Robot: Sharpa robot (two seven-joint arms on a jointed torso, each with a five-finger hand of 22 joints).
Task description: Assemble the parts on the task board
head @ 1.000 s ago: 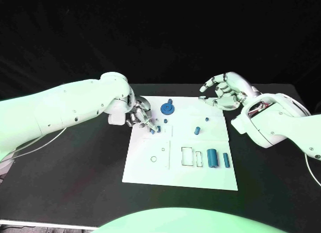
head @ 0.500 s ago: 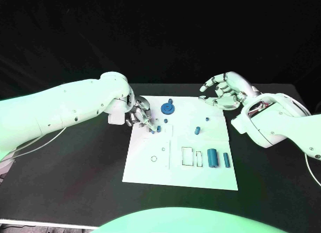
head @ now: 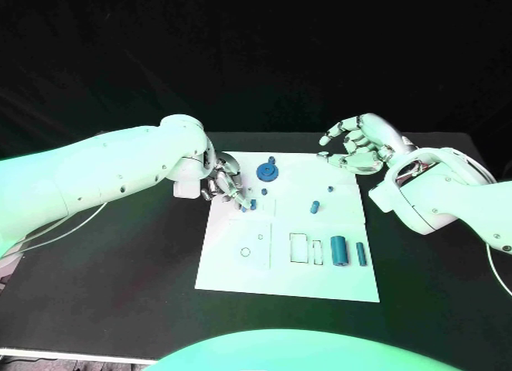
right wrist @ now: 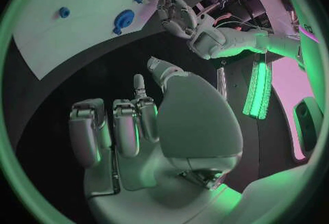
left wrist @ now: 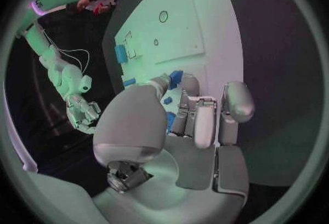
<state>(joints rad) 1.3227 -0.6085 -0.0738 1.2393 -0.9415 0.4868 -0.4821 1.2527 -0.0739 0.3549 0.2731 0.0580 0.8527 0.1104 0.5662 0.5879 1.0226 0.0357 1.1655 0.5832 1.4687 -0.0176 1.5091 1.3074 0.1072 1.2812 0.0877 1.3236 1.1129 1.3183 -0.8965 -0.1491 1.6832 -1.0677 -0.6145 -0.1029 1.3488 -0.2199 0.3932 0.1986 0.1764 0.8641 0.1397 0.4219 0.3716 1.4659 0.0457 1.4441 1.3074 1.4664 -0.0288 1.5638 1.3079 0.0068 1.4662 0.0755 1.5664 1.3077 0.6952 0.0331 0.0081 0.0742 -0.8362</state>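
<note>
The left hand (head: 217,184) sits over the task board's (head: 240,270) near-left upper corner, fingers curled downward above the plate, and its fingertips (head: 244,205) are at a small blue peg (head: 253,205) that stands roughly upright just beside the rectangular outline next to it; in the left wrist view the same blue piece (left wrist: 175,77) shows between thumb and fingertips, though whether it is pinched, and how firm any hold is, cannot be told. The coming move turns on this: the peg lies directly under that hand, long axis near vertical, and whichever seat in the board it is meant for is close below or beside it, so only a short descent or small sideways shift seems called for. Further along the board stand the blue round knob (head: 267,171), a small loose blue peg (head: 314,206), and, toward the board's near edge, a thick blue cylinder (head: 339,250) and a thinner blue bar (head: 361,254) lying lengthwise in parallel. The right hand (head: 356,144) hovers off the board's far-right corner, fingers half curled, holding nothing, well apart from every part. Against the earlier frames almost nothing differs: both hands and all parts keep their places.
</note>
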